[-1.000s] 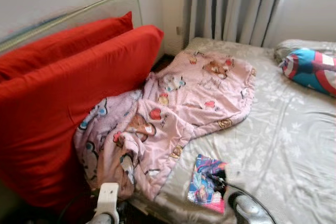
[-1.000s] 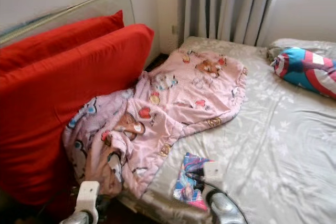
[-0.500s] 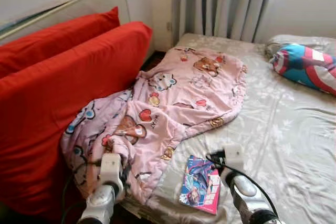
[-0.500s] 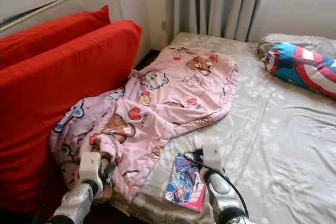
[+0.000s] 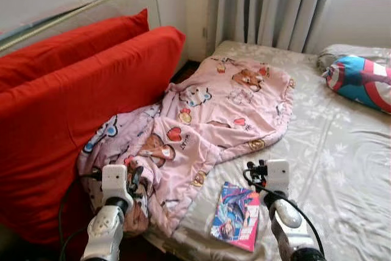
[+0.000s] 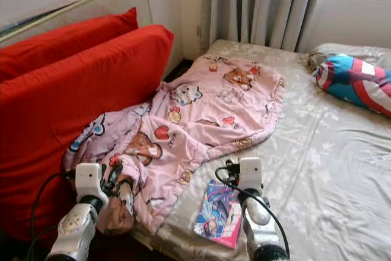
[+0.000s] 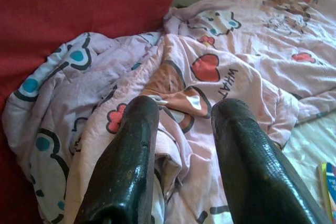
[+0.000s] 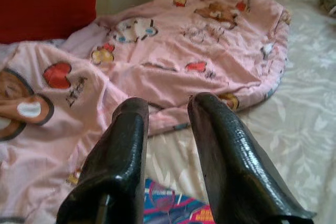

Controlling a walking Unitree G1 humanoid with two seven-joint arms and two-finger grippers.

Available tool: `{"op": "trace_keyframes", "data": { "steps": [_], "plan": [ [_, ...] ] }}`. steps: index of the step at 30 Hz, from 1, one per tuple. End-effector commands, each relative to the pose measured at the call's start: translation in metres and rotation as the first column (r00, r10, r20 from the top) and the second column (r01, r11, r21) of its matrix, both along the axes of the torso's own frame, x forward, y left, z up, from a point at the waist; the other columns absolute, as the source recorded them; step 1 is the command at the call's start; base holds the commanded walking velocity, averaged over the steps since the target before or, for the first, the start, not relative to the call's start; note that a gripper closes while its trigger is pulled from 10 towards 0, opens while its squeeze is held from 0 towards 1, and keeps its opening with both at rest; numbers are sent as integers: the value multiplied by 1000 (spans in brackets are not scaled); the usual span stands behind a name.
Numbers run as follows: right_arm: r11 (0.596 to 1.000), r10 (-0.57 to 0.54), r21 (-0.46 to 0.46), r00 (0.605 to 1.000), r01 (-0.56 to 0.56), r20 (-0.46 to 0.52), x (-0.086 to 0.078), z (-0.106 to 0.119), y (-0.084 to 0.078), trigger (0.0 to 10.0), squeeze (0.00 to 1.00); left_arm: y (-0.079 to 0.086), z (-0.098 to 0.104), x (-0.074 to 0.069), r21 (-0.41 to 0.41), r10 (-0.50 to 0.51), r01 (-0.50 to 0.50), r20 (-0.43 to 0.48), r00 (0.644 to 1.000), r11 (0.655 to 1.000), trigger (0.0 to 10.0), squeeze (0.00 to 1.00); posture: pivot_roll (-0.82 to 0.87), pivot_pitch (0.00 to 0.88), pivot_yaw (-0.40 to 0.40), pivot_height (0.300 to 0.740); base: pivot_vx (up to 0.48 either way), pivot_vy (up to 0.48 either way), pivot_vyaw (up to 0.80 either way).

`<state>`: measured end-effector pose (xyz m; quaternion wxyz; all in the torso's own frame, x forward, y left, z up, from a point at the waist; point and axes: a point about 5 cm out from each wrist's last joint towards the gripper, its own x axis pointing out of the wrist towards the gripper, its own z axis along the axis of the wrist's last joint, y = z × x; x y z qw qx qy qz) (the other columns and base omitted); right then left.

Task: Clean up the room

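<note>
Two red cushions (image 5: 79, 108) lean against the headboard at the left. The left gripper (image 7: 184, 116), fingers parted and empty, hovers over the crumpled near corner of a pink cartoon blanket (image 5: 214, 114) spread on the bed (image 5: 342, 169). The right gripper (image 8: 168, 111), likewise open, hangs above a colourful book (image 5: 237, 215). A shield-print pillow (image 5: 363, 80) lies far right.

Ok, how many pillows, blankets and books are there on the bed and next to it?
Big red cushions: 2
Blue, red and white shield-print pillow: 1
Grey pillow behind it: 1
Pink cartoon-print blanket: 1
Colourful picture book: 1
Total: 6
</note>
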<state>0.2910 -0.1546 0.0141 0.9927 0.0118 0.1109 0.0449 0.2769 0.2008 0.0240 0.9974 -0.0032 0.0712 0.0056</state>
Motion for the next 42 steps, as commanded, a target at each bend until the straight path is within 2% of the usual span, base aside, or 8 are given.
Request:
{"op": "trace_keyframes", "data": {
  "steps": [1, 6, 12, 23, 28, 29, 33, 42],
  "plan": [
    [1000, -8, 16, 1000, 7, 27, 2, 5, 2, 10000, 0, -1, 0, -2, 5, 2, -2, 0, 1000, 1000, 10000, 0, -108, 4, 11, 740, 0, 0, 0],
    [1000, -15, 9, 998, 15, 65, 5, 12, 1, 10000, 0, -1, 6, 0, 8, 2, -2, 17, 1000, 1000, 10000, 0, -109, 2, 11, 740, 0, 0, 0],
    [1000, -16, -11, 997, 17, 70, 3, 12, -2, 10000, 0, 4, 9, -5, 20, -1, 1, 32, 999, 1000, 10000, 0, -106, 1, 10, 740, 0, 0, 0],
    [999, -15, -31, 996, 18, 90, -5, 12, -10, 10000, 0, 22, 20, -7, 74, -6, 2, 49, 999, 997, 10000, 0, -110, 0, 8, 740, 0, 0, 0],
    [999, -34, -14, 996, 35, 82, -6, 11, -7, 10000, 0, 18, 20, -6, 58, 8, -11, 52, 999, 998, 10000, 0, -113, 0, 10, 740, 0, 0, 0],
    [1000, -1, -10, 998, 1, 64, -6, 9, 0, 10000, 0, 11, 18, -4, 43, 1, -3, 45, 999, 999, 10000, 0, -114, 0, 11, 740, 0, 0, 0],
    [999, 38, -24, 998, -37, 46, -7, 7, 7, 10000, 0, 6, 18, -6, 38, -13, 12, 41, 999, 999, 10000, 0, -111, 0, 8, 740, 0, 0, 0],
    [999, 37, -28, 999, -36, 12, -10, 1, 9, 10000, 0, 10, 18, -6, 44, 4, -5, 30, 1000, 999, 10000, 0, -104, 4, 12, 670, 0, 0, 0]
  ]
}}
